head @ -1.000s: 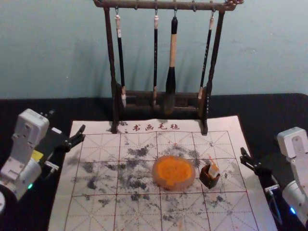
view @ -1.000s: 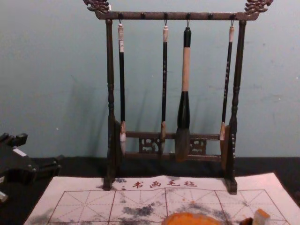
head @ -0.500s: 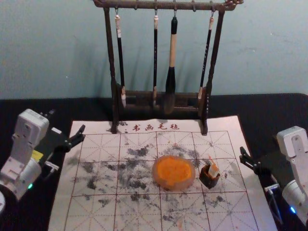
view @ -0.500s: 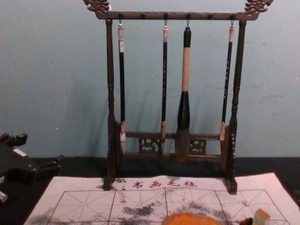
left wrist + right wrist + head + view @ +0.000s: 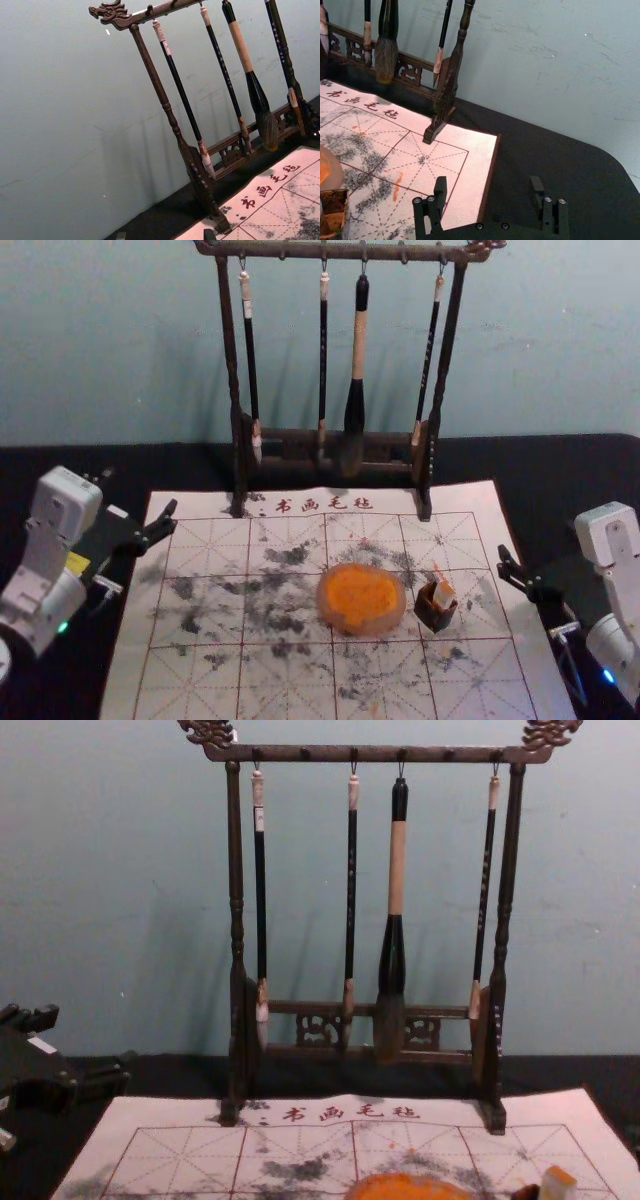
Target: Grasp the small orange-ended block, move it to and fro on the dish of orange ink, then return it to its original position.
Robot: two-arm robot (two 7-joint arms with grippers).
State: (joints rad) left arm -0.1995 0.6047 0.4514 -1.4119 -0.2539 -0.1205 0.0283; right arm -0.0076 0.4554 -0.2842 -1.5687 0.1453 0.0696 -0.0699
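Head view places the right gripper [image 5: 530, 582] at the mat's edge on its own side, reaching inward toward the mat. In the right wrist view its two fingers stand wide apart, and they have hold of nothing. Nearest to it among the task's things is the block [image 5: 443, 594], off to the left of the gripper and well apart from its fingers. The block sits in a small dark box [image 5: 435, 615], which stands on the mat [image 5: 200, 680]; the chest view gives the block a tilt, its orange end [image 5: 562, 1174] uppermost.

Farther left from the gripper, just past the box, lies the round dish of orange ink [image 5: 360, 598], with a narrow gap between the two. Dark smudges mark the mat all around there, and an orange streak [image 5: 397, 187] shows on it in the right wrist view.

Farther off, ahead and to the left of the right gripper, the wooden rack [image 5: 335, 437] rises at the mat's far side, four brushes [image 5: 357, 390] hanging from it, tips down. Across the mat from the right gripper, the left gripper [image 5: 140, 490] is idle by the opposite edge, fingers parted and empty. Behind everything comes the wall [image 5: 560, 350].
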